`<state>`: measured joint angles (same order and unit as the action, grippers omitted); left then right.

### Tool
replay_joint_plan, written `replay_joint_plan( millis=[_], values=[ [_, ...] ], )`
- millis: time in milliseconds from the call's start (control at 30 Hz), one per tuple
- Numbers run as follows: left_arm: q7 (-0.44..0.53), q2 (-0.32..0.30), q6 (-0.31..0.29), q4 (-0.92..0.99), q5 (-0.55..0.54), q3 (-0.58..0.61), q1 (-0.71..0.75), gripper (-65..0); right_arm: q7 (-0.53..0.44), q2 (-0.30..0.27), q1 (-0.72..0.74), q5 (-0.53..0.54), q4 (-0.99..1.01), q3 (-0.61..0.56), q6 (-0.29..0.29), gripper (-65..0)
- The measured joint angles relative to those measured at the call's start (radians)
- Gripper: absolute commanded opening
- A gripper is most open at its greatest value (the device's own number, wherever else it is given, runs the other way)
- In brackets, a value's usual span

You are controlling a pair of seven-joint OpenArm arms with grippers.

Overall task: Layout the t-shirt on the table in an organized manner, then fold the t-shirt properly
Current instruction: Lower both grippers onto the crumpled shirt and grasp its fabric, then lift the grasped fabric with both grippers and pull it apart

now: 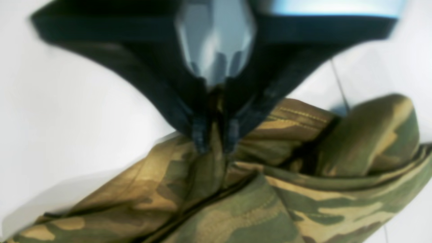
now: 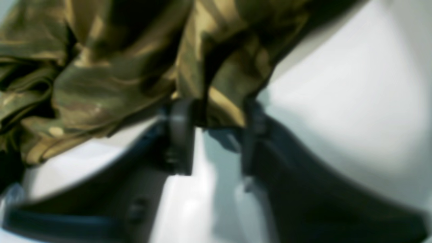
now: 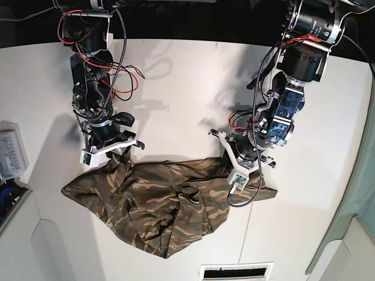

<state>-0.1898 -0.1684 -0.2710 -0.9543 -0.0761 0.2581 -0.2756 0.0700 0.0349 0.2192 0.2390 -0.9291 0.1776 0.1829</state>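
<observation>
The camouflage t-shirt (image 3: 164,205) lies crumpled and bunched on the white table (image 3: 187,88), spread roughly left to right. My left gripper (image 1: 216,145) is shut on a fold of the t-shirt (image 1: 270,202) at its right end; in the base view that gripper (image 3: 243,170) sits over the shirt's right edge. My right gripper (image 2: 217,114) is closing on a bunched fold of the t-shirt (image 2: 101,77) between its fingers. In the base view this gripper (image 3: 114,157) is at the shirt's upper left corner, where the cloth rises toward it.
A clear plastic box (image 3: 12,152) stands at the table's left edge. A thin dark seam (image 3: 245,234) runs down the table below the shirt's right end. A vent grille (image 3: 234,272) sits at the front edge. White table surrounds the shirt.
</observation>
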Motion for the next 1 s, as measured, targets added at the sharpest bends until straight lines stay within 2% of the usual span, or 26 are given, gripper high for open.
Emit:
replay_joint_plan(
  millis=[33, 67, 167, 233, 467, 600, 767, 833, 967, 1000],
  values=[
    [-0.001, 0.000, -0.008, 0.000, -0.001, 0.000, -0.002, -65.0, 0.001, 0.005, -0.001, -0.018, 0.000, 0.001, 0.001, -61.4],
    [-0.001, -0.001, -0.025, 0.000, 0.003, 0.000, -0.002, -65.0, -0.004, 0.012, -0.003, -0.031, 0.001, 0.001, 0.001, -65.0],
    [-0.036, -0.005, -0.104, -0.022, 0.004, 0.000, -0.001, -65.0, -0.018, 0.031, -0.006, -0.050, 0.002, 0.002, 0.009, -65.0],
    [-0.077, -0.012, -0.171, -0.068, 0.008, 0.000, 0.008, -65.0, -0.005, 0.032, -0.013, -0.058, -0.009, 0.001, 0.058, -65.0],
    [-0.126, -0.084, -0.243, -0.439, -0.004, 0.003, 0.150, -65.0, 0.022, 0.027, -0.199, -0.075, -0.306, 0.002, 0.115, -65.0],
    [-0.129, -0.143, -0.341, -0.604, -0.011, 0.018, 0.251, -65.0, 0.021, 0.023, -0.312, -0.053, -0.472, 0.002, 0.121, -65.0],
    [-0.127, -0.168, -0.362, -0.725, -0.013, 0.093, 0.343, -65.0, 0.027, -0.040, -0.438, -0.030, -0.591, -0.003, 0.117, -65.0],
    [-0.125, -0.174, -0.399, -0.731, -0.002, 0.121, 0.379, -65.0, 0.027, -0.073, -0.474, -0.031, -0.609, 0.002, 0.117, -65.0],
    [-0.128, -0.180, -0.414, -0.732, 0.058, 0.160, 0.433, -65.0, 0.027, -0.084, -0.501, -0.029, -0.614, 0.045, 0.106, -65.0],
    [-0.127, -0.180, -0.414, -0.732, 0.066, 0.164, 0.440, -64.0, 0.028, -0.084, -0.503, -0.030, -0.614, 0.060, 0.097, -57.0]
  ],
)
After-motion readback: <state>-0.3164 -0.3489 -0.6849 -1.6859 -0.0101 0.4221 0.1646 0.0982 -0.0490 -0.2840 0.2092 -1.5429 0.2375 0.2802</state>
